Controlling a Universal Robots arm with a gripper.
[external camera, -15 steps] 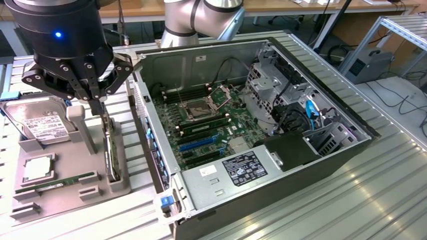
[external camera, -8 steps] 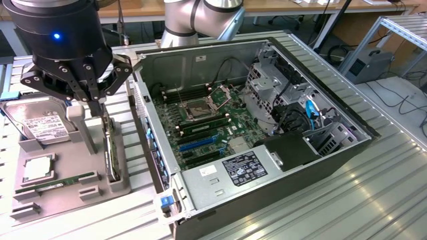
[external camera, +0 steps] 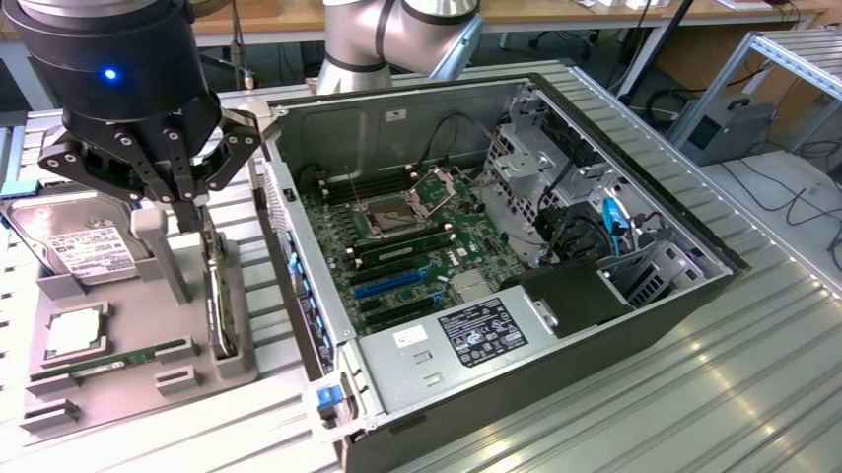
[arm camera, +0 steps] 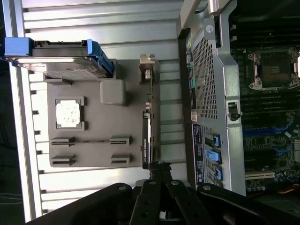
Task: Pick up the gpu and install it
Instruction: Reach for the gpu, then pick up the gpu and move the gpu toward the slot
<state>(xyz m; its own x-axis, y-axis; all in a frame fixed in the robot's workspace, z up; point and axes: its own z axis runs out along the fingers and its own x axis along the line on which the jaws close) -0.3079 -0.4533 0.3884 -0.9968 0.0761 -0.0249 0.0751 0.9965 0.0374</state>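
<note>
- In gray tray, at 9 o'clock from computer case: hard drive, processor, memory stick, gpu on edge.
- Poised at gpu's end with gripper jaws pinched together; hold unclear.

**Item:** gpu: thin, flat, rectangular expansion card with a dark green-black circuit board.

**Fittings:** silver metal end bracket at one short end.

**Pose:** upright on its long edge, with only the narrow top edge presented. In the exterior view its length runs roughly from 12 to 6 o'clock.

**Location:** seated in a slot of the grey moulded holder, along that holder's 3 o'clock side in the exterior view. The open computer case stands just beside the card, at its 3 o'clock.

**State:** in the holder, not yet installed in the case.
</note>
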